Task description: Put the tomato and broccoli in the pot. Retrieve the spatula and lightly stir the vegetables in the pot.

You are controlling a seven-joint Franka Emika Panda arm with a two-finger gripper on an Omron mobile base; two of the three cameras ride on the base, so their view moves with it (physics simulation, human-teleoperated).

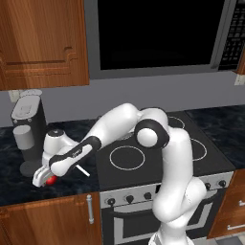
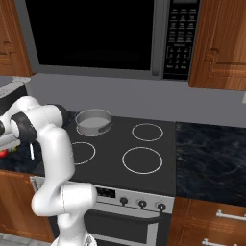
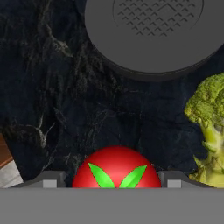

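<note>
The stove (image 1: 158, 158), black-topped with white burner rings, is taken as the landmark. The dark marbled counter (image 1: 14, 186) lies to its left, and a dark coffee machine (image 1: 28, 131) stands on that counter, well left of the stove. The white arm (image 1: 119, 127) is stretched from in front of the stove leftward and down over the counter. The pot (image 2: 93, 121) is seen on the stove's rear left burner, grey and round. The spatula (image 1: 83, 170) is marked by its thin white handle, laid on the counter just left of the stove. The gripper (image 1: 43, 178) is held low over the counter near the coffee machine's base, its fingers (image 3: 49, 180) spread to either side of the tomato (image 3: 116, 168); whether they touch it cannot be told. The broccoli (image 3: 209, 127) lies just beside the tomato.
</note>
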